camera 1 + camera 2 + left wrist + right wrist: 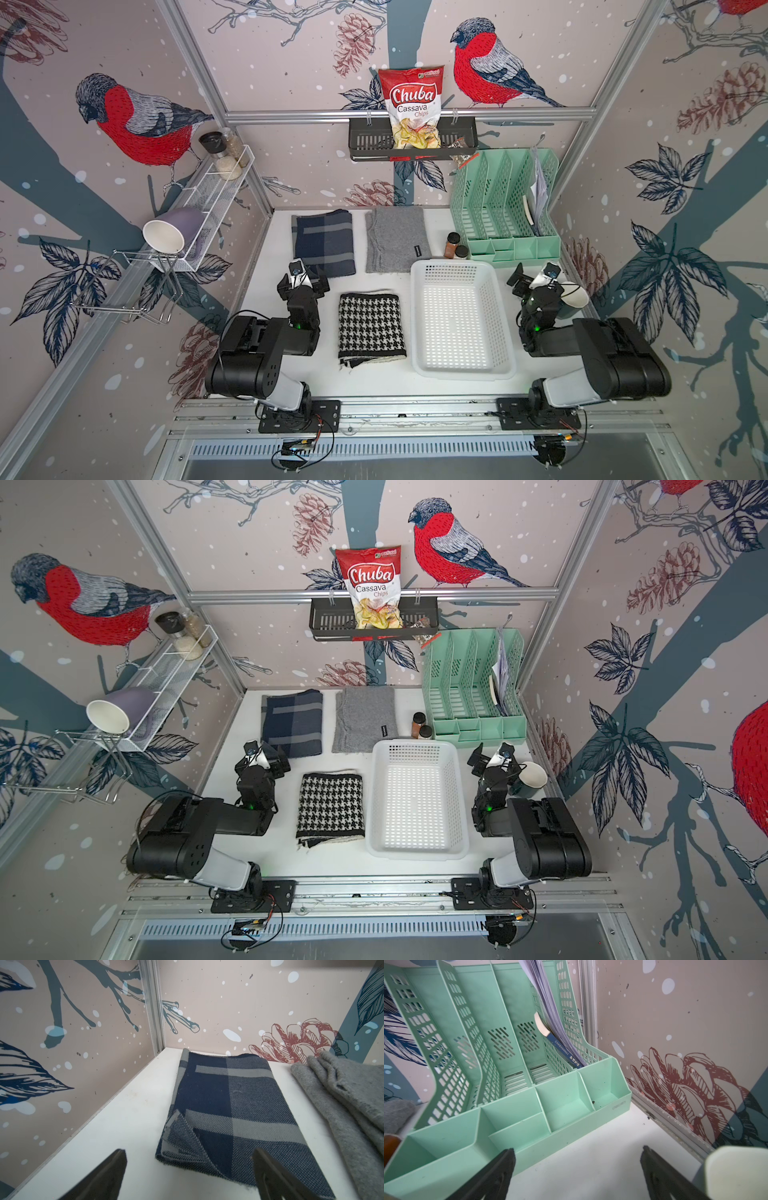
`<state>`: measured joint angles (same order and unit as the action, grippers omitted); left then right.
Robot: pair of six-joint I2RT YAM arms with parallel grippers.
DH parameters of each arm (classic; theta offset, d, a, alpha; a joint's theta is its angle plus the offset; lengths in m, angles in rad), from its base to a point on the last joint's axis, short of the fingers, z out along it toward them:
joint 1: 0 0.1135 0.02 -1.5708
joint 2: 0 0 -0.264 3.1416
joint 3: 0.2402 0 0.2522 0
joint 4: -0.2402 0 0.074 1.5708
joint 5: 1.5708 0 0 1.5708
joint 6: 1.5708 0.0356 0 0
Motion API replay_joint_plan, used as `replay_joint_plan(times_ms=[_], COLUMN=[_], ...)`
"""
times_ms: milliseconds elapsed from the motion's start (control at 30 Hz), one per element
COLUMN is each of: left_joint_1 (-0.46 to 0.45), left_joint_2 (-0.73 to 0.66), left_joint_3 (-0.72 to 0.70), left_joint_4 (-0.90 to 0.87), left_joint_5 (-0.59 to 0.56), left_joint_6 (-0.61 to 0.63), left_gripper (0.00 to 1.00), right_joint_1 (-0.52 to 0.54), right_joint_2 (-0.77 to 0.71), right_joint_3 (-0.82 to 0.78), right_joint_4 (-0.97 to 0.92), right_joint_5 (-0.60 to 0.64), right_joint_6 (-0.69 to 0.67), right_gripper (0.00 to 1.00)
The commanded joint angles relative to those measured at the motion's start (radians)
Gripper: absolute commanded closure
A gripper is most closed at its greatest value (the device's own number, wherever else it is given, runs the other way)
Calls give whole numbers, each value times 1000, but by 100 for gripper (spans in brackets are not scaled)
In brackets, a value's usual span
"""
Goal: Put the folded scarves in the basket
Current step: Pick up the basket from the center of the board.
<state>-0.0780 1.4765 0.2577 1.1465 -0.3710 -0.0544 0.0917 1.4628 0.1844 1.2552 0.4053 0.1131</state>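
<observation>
Starting at the near edge of the white table (pixel 374 384): both arms are folded back over their bases, wrists pointing toward the far wall

Between the arms, in both top views, a black-and-white houndstooth scarf (pixel 371 326) (pixel 331 805) lies folded flat. Just beside it, toward the right arm, is the white perforated basket (pixel 463 372) (pixel 417 852), long side parallel to the scarf, with nothing in it

Left gripper (pixel 302 279) (pixel 188 1152): jaws spread wide, nothing between them, over the near end of a folded navy plaid scarf (pixel 324 243) (pixel 224 1109). Neither fingertip touches the cloth

Right gripper (pixel 538 278) (pixel 578 1150): jaws likewise wide and empty, over bare table. A dark grey-green cup, white inside, stands upright just beside it

Farther back, a folded grey scarf (pixel 395 241) (pixel 349 1095) lies next to the navy one, apart from it. Two small brown jars (pixel 453 245) stand between the grey scarf and a mint-green file organiser (pixel 478 195) (pixel 500 1088), which holds papers in the slot nearest the side wall

All three scarves are on the table, outside the basket

On the far wall, a black rack (pixel 374 143) holds a chips bag (pixel 413 106)
</observation>
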Motion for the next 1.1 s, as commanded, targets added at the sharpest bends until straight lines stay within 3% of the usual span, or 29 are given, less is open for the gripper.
replay_joint_plan(times_ms=[0, 67, 267, 633, 767, 833, 867, 900, 967, 1067], left_joint_1=[-7, -8, -41, -132, -134, -126, -114, -105, -61, -43], left_joint_2=[-100, -114, -241, -539, -575, -579, -592, -613, -663, -669], left_joint_3=[148, 219, 235, 456, 613, 691, 688, 665, 586, 565], left_joint_4=[-343, -469, -523, -819, -1050, -1287, -1310, -1324, -1273, -1349], left_joint_5=[-26, 7, 25, 4, -4, -33, -27, -18, 88, 154], left_joint_6=[-37, -62, -120, -105, -298, -453, -486, -534, -563, -607], left_gripper=[2, 2, 2, 2, 2, 3, 3, 3, 2, 3], right_joint_1=[87, 116, 144, 144, 124, 86, 65, 17, -24, 50], right_joint_2=[-71, -143, -373, -719, -709, -675, -669, -667, -652, -575], right_joint_3=[25, 91, 120, 292, 521, 605, 601, 567, 530, 622], right_joint_4=[-29, -201, -324, -698, -980, -1152, -1179, -1136, -1056, -1196], right_joint_5=[166, 189, 234, 65, -77, -106, -104, -213, -381, -318], right_joint_6=[-93, -99, -83, 27, 207, 442, 553, 615, 630, 603], right_gripper=[0, 0, 0, 0, 0, 0, 0, 0, 0, 0])
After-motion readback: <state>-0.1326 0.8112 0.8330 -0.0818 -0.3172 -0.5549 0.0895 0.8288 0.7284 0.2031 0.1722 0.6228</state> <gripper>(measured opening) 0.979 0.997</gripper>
